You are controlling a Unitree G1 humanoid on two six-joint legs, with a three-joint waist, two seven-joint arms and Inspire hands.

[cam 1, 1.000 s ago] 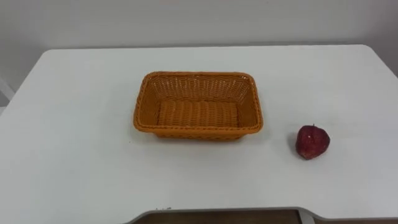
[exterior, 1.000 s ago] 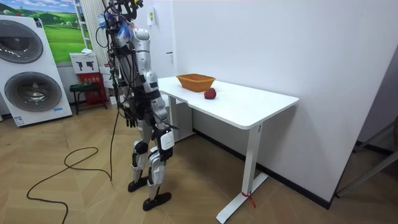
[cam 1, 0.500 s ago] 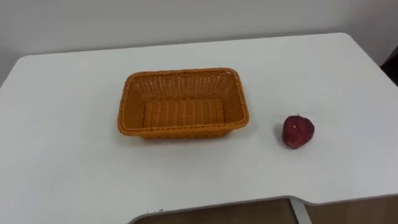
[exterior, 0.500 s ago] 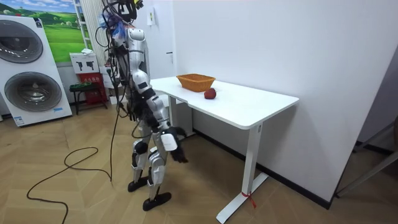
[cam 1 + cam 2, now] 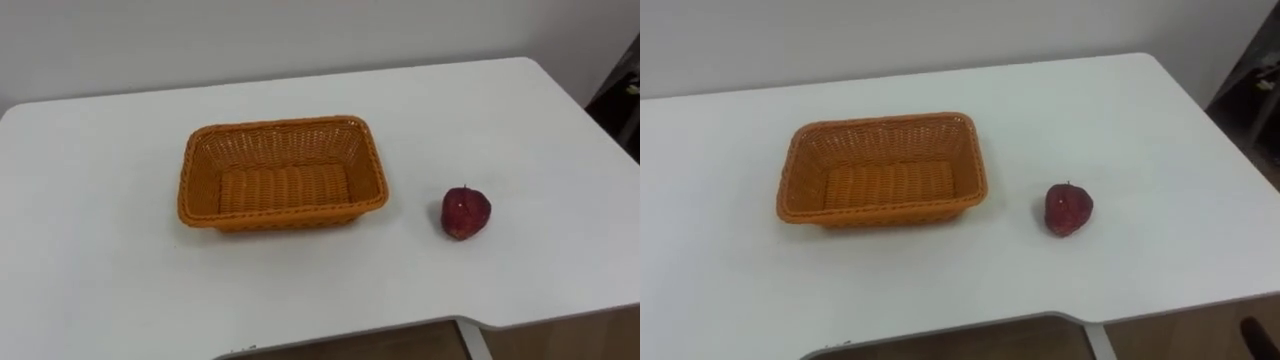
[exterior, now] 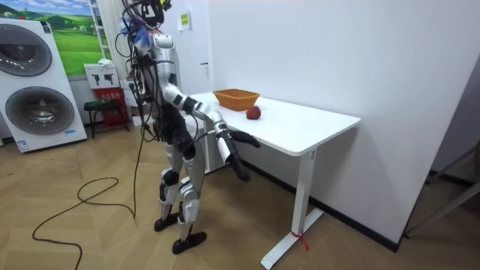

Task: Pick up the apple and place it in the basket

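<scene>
Robot stands at the near edge of the desk (image 5: 90, 270), one arm out forward. One robot hand (image 6: 251, 140) is just under the desk edge and the other robot hand (image 6: 241, 174) is lower, both well short of the apple. From the room view you can't tell if either is apart or together, or which is left. Basket (image 5: 283, 172) sits left of centre, empty. Apple (image 5: 466, 212) rests on the desk to its right, clearly apart from it. Risks, my judgement: bring a robot hand up from below and it could knock the desk edge. Clip a basket wall and the light basket likely slides on the smooth top. The apple is round, so a sideways nudge or off-centre grasp could roll it right, toward the open edge. Release it high and it may bounce off the rim. Materials: basket is orange woven wicker-look, rectangular, with flared walls, a braided rim and a flat floor. Apple is dark red, glossy, slightly lumpy. Desk is plain white, smooth, with rounded corners.
</scene>
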